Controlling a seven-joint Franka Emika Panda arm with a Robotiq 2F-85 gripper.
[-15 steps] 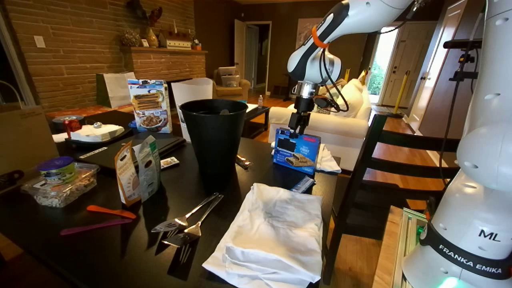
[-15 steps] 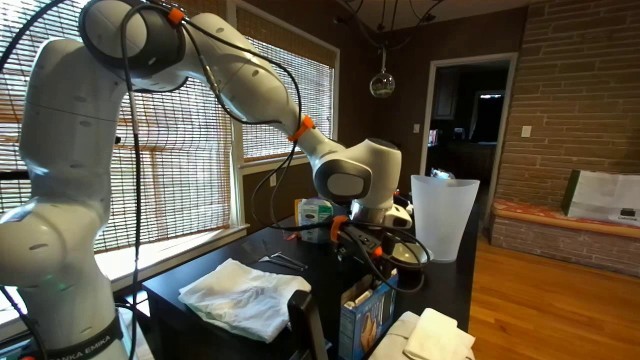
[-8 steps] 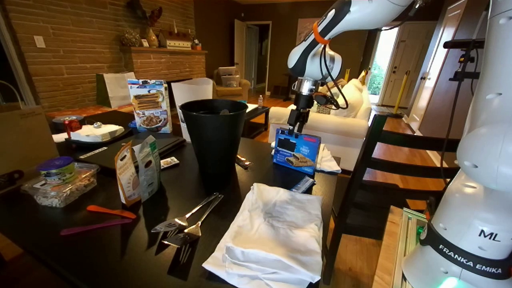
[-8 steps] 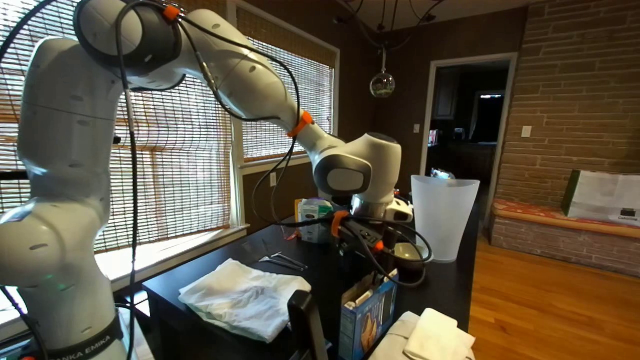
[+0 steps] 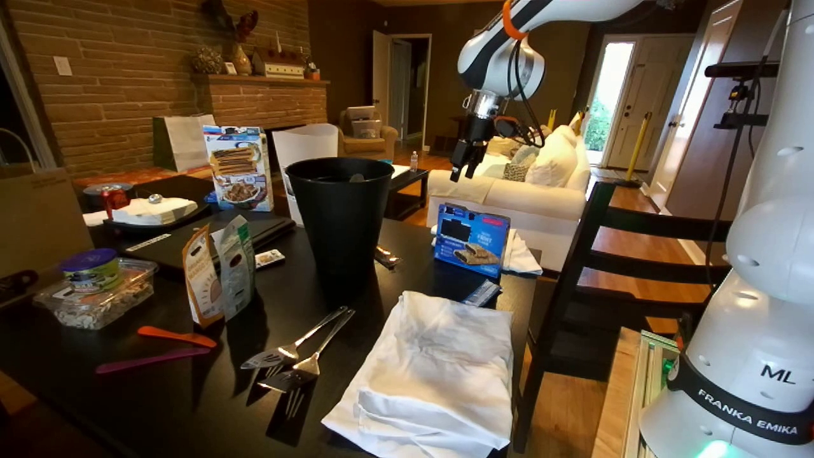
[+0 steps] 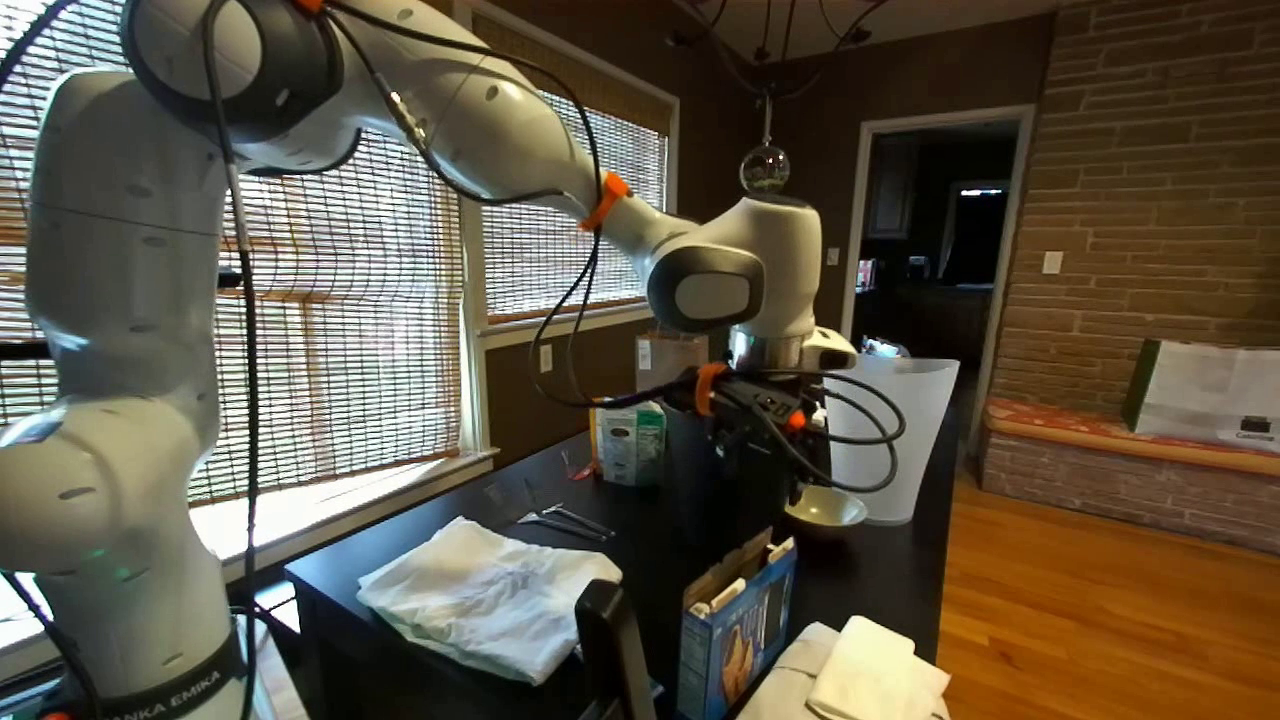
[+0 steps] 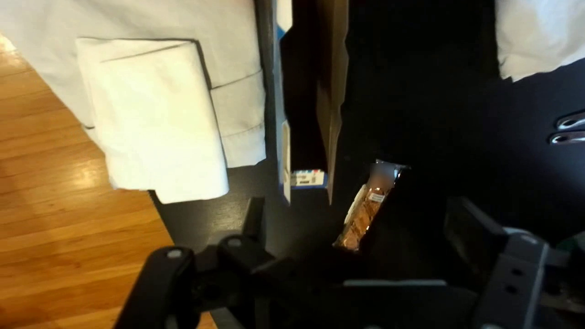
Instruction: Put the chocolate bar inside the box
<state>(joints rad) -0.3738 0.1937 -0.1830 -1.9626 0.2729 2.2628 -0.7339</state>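
The box (image 5: 472,245) is a small blue carton standing upright on the dark table. It also shows in the exterior view (image 6: 735,630), and its open top shows in the wrist view (image 7: 338,82). Its inside is dark, so its contents cannot be made out. A brown bar in a clear wrapper (image 7: 364,214) (image 5: 388,257), likely the chocolate bar, lies on the table beyond the box's end. It also shows beside the black bin. My gripper (image 5: 463,173) is in the air above the box. Its fingers (image 7: 358,224) are wide apart with nothing between them.
The tall black bin (image 5: 337,222) stands beside the box. A blue packet (image 5: 482,293) lies by its front. Folded white cloth (image 7: 160,119) lies along the box's side. More white cloth (image 5: 439,375), a bowl (image 6: 826,507), a frosted bin (image 6: 890,440) and a chair back (image 6: 612,640) are near.
My gripper was low at the box's top edge and has risen well above it, shifting slightly toward the black bin. The box and the wrapped bar beside the bin have not moved.
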